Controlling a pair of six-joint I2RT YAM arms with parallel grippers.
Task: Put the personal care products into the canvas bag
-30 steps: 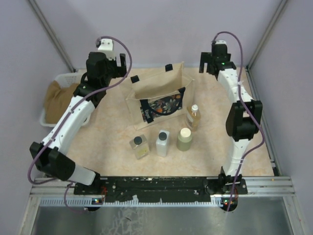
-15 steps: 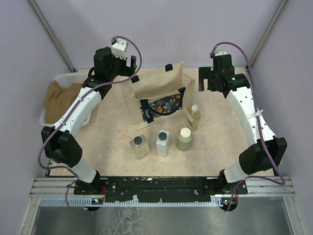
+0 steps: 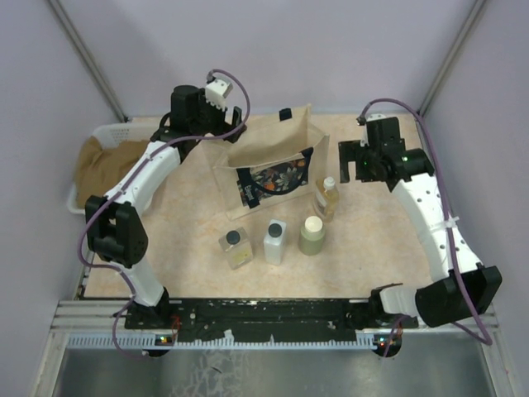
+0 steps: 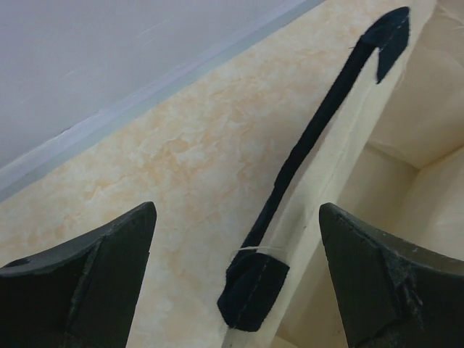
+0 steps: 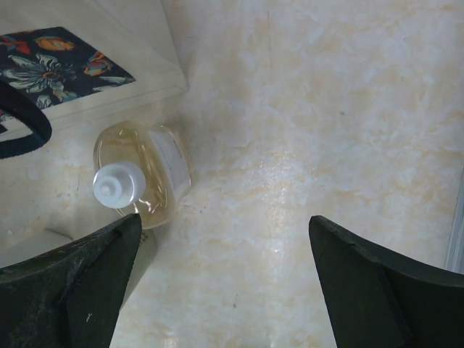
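The canvas bag (image 3: 269, 157) stands open at the table's middle back, floral panel facing front. Four bottles stand in front of it: amber with white cap (image 3: 327, 197), olive-green with cream cap (image 3: 312, 236), white with dark cap (image 3: 274, 241), clear square with black cap (image 3: 235, 248). My left gripper (image 3: 235, 126) is open and empty above the bag's back left corner. In the left wrist view it (image 4: 238, 212) straddles the navy handle (image 4: 312, 134) and rim. My right gripper (image 3: 350, 157) is open and empty, just right of the amber bottle (image 5: 141, 170) in the right wrist view (image 5: 225, 220).
A white plastic basket (image 3: 83, 178) with brown cloth (image 3: 103, 161) stands at the left edge of the table. Purple walls close in the back and both sides. The bag's floral panel (image 5: 58, 61) shows at the upper left of the right wrist view.
My left gripper has swung right to the bag's back left corner. My right gripper has come forward and up from the back right corner to beside the amber bottle. The bottles and bag have not moved.
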